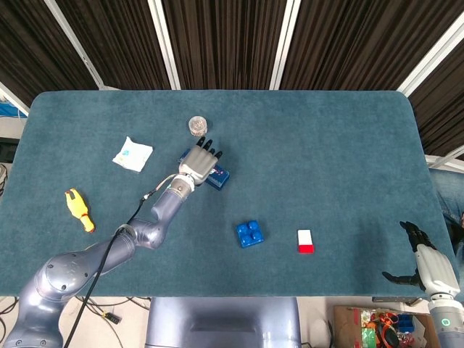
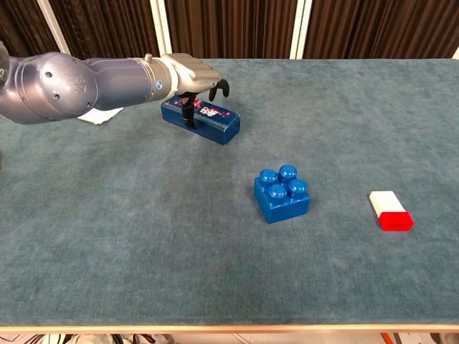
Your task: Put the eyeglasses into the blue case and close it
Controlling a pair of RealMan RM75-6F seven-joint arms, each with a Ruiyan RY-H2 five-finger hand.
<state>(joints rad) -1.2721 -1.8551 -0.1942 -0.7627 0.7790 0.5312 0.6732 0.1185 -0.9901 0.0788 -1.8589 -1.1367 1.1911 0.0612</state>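
Rectangular table (image 1: 326, 130) covered in teal felt; left hand (image 2: 192, 74), grey metal with black fingertips, lies over the far-left end of the closed blue rectangular case (image 2: 208, 122) near the table's middle, fingers reaching past its far side, and whether they grip it cannot be told. Right hand (image 1: 423, 257) hangs off the near right corner, fingers spread, holding nothing. Blue studded plastic block (image 2: 282, 193), then white-and-red eraser-like block (image 2: 390, 211), sit toward the near edge.

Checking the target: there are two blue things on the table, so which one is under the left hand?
The long flat blue case, beneath the left hand; the studded blue block sits apart, nearer the table's front.
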